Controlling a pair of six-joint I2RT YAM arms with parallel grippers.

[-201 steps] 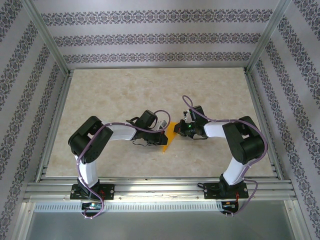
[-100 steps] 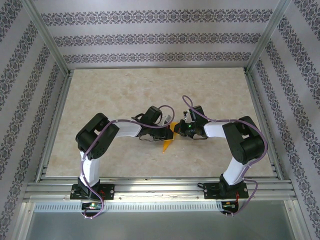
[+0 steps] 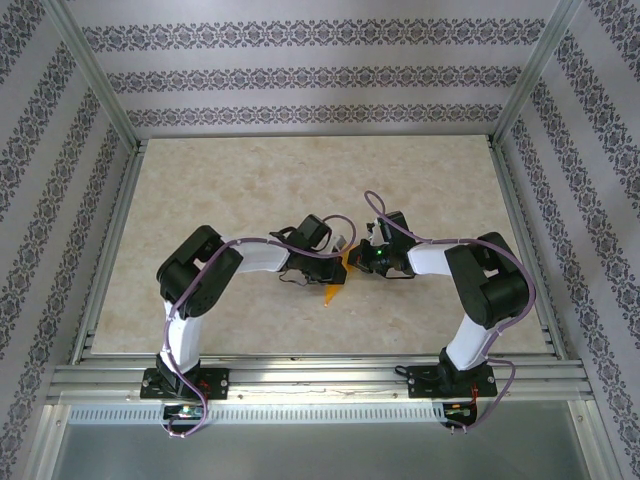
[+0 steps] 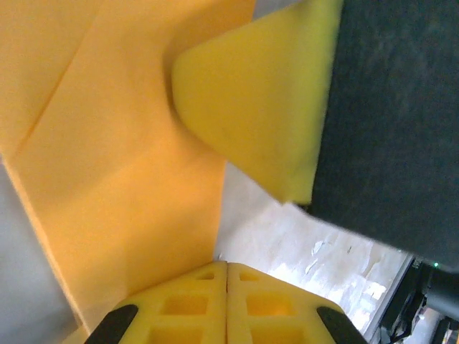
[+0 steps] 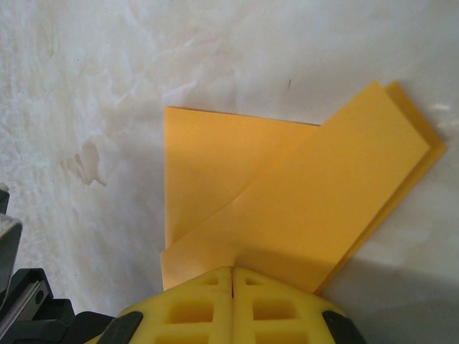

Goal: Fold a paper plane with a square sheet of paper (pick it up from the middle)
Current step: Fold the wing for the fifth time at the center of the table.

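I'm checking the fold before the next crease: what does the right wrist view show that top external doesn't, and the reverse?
Right wrist view: crease detail, a diagonal flap lying over the folded orange paper, layered edges slightly offset, and the right gripper shut on its near edge. Top external: both arms, the left gripper at the paper from the opposite side, its pointed tip toward the bases. Both: the paper on the marble table.

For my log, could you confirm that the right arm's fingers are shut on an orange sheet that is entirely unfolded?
Not quite: the sheet of paper is already folded. The right wrist view shows a long flap creased diagonally over a lower layer. The right fingers are indeed shut on it.
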